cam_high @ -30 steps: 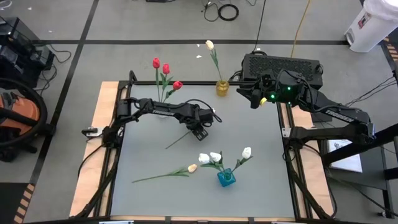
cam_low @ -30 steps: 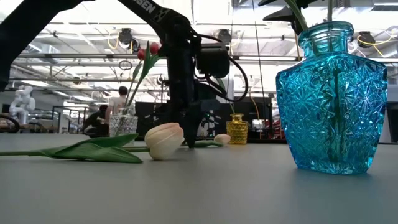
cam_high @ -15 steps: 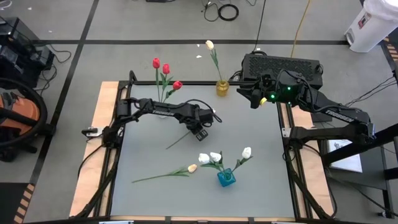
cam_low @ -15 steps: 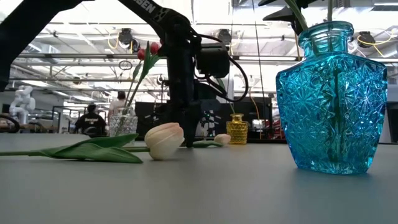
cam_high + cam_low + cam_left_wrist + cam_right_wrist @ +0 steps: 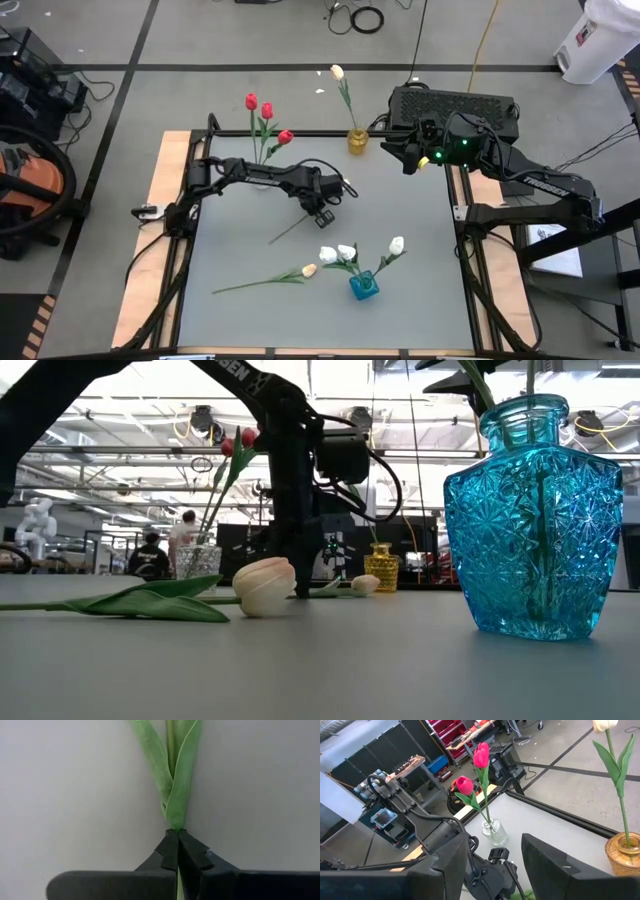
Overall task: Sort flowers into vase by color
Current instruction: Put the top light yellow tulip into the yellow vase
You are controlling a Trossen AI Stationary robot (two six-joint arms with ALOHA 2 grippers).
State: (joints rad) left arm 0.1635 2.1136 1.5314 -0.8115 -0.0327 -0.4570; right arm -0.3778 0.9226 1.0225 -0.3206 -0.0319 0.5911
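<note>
A cream-headed flower [image 5: 300,217] lies flat on the grey table [image 5: 420,260], its head [image 5: 365,584] toward the far side. My left gripper [image 5: 322,212] stands over its stem, shut on it. A second cream flower [image 5: 270,279] lies near the front. The blue vase [image 5: 363,286] holds white flowers, the yellow vase [image 5: 357,141] one cream flower, and the clear vase [image 5: 495,833] red ones. My right gripper [image 5: 405,152] hangs open at the far right, above the table and holding nothing. My left gripper pinches the lying flower's thin green stem [image 5: 175,826] between its two fingertips, just where the leaves join it. The fingers come from above, pointing down, and lie across the stem. The flower rests along its whole length on the table.
The blue vase [image 5: 535,510] stands near the front, right of the second lying flower's head [image 5: 263,586]. The yellow vase and the clear vase stand along the far edge. A black box [image 5: 455,105] sits behind the table's far right corner. People move in the room beyond.
My left gripper has shut its fingers on the lying flower's stem while staying in place over it. The flower still lies on the table.
</note>
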